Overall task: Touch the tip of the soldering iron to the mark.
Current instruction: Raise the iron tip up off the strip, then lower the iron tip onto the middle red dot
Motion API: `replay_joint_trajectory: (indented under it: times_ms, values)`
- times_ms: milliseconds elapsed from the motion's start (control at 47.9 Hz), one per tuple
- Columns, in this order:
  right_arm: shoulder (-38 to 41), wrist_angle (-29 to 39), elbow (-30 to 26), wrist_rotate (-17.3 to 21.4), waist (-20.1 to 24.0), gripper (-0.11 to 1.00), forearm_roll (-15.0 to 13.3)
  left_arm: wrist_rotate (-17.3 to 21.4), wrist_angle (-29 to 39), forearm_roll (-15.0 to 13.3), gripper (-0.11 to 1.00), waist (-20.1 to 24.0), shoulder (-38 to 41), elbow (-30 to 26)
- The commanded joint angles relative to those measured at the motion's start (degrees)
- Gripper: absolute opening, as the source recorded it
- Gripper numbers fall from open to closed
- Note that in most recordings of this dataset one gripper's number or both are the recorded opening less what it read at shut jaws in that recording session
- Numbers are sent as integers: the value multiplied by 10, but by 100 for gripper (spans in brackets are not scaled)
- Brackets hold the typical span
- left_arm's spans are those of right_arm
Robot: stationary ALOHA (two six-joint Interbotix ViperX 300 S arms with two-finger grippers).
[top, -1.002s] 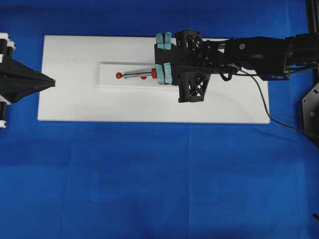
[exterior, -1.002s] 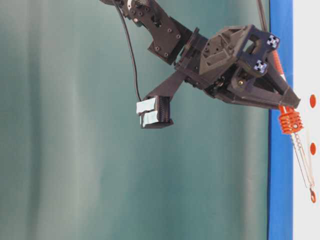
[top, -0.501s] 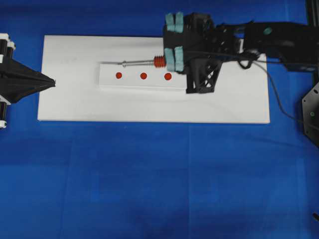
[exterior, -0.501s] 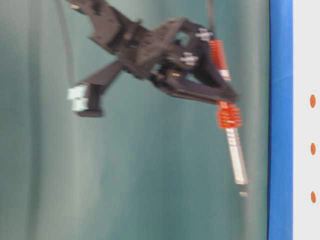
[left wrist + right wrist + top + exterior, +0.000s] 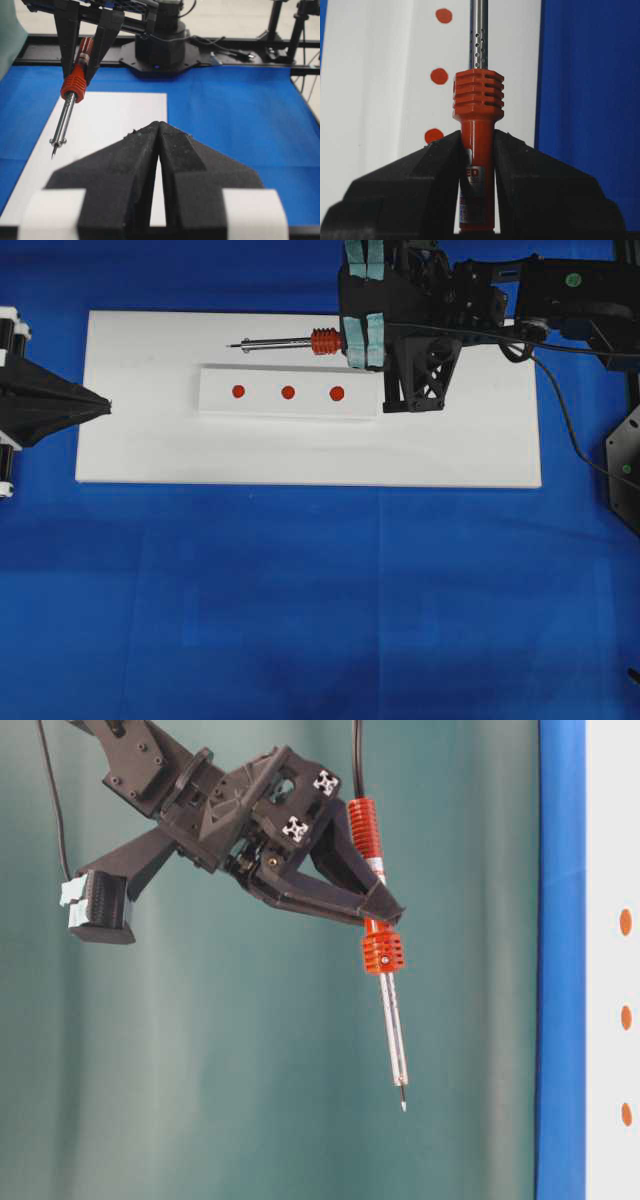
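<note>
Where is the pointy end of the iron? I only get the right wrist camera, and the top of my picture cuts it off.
Observer: The table-level view shows the tip hanging in the air, clearly apart from the white board.
Operator: Is it above a red dot?
Observer: No. From overhead, the soldering iron lies to the far side of the strip carrying the three red marks, not over any of them.
Operator: What is the other claw doing?
Observer: The left claw is shut, holds nothing, and points at the board's left end.
</note>
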Motion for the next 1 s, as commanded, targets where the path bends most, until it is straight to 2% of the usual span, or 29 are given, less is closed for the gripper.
replay_joint_trajectory:
  times_ms: [0,501,981]
  values:
    - [-11,4,-5,1,0,6,-1,0,-5,2,0,1,4,-5]
    - [-98,29,87,5,-12,6,-1,0,-5,1,0,1,4,-5]
    - [-102,28,92,5,-14,6,-1,-1,-5,1,0,1,4,-5]
